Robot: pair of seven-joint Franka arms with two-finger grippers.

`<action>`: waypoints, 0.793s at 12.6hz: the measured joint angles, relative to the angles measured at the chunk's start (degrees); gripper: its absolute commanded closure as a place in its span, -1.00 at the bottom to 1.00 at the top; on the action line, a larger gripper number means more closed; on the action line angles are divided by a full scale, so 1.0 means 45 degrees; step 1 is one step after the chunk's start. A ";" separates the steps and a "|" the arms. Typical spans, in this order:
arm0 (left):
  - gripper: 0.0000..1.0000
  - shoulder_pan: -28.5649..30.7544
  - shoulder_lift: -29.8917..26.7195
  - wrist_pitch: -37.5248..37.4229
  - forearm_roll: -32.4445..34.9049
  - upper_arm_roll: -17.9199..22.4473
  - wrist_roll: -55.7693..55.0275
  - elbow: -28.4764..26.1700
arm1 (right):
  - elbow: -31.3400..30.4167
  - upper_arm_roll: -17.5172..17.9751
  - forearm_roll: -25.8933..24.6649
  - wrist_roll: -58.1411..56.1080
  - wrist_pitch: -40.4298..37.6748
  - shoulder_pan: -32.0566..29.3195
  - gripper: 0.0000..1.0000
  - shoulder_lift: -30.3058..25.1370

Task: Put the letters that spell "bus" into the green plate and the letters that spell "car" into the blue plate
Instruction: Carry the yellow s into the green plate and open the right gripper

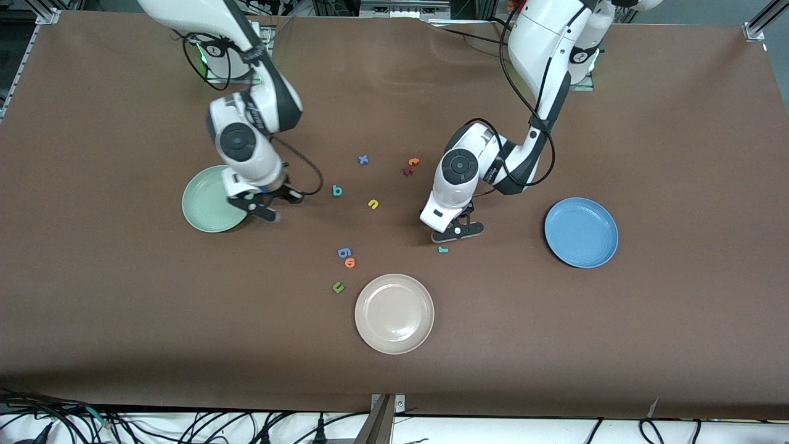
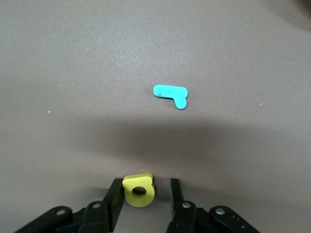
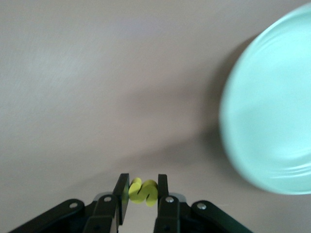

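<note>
My right gripper (image 3: 143,187) is shut on the yellow "s" (image 3: 143,191), just beside the green plate (image 1: 206,197), on the side toward the table's middle. My left gripper (image 2: 146,190) is low over the table with the yellow "a" (image 2: 139,191) between its fingers. One finger touches the "a" and a gap separates it from the other. The teal "r" (image 1: 442,249) lies just nearer the front camera than that gripper, and shows in the left wrist view (image 2: 171,94). The teal "b" (image 1: 337,190) and yellow "c" (image 1: 373,203) lie between the two arms. The blue plate (image 1: 581,232) sits toward the left arm's end.
A beige plate (image 1: 394,313) lies nearest the front camera. Loose letters: a blue "x" (image 1: 363,160), an orange "t" (image 1: 413,162) with a dark red letter (image 1: 407,171) beside it, a blue "g" (image 1: 344,252), an orange "e" (image 1: 350,263), a green "u" (image 1: 338,287).
</note>
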 measured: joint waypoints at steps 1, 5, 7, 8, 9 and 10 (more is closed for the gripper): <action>0.22 -0.0003 -0.0003 0.0005 0.0000 -0.0001 0.0000 0.0003 | 0.0089 -0.0650 -0.0002 -0.0976 -0.0861 -0.0015 0.89 -0.0488; 0.38 -0.0018 -0.0009 0.0018 0.0000 -0.0004 0.0000 0.0009 | 0.0053 -0.3670 -0.0010 -0.5866 -0.1666 -0.0141 0.88 -0.0788; 0.48 -0.0025 -0.0012 0.0025 0.0000 -0.0007 0.0000 0.0011 | -0.0069 -0.4329 -0.0001 -0.7171 -0.1346 -0.0410 0.88 -0.0356; 0.55 -0.0027 -0.0016 0.0026 0.0000 -0.0006 0.0000 0.0010 | -0.0118 -0.4347 0.0027 -0.7412 -0.1100 -0.0539 0.88 -0.0071; 0.56 -0.0027 -0.0017 0.0027 0.0000 -0.0007 0.0000 0.0011 | -0.0139 -0.4342 0.0059 -0.7468 -0.0925 -0.0556 0.86 0.0209; 0.60 -0.0028 -0.0016 0.0027 0.0000 -0.0007 0.0000 0.0011 | -0.0146 -0.4308 0.0078 -0.7493 -0.0732 -0.0539 0.84 0.0473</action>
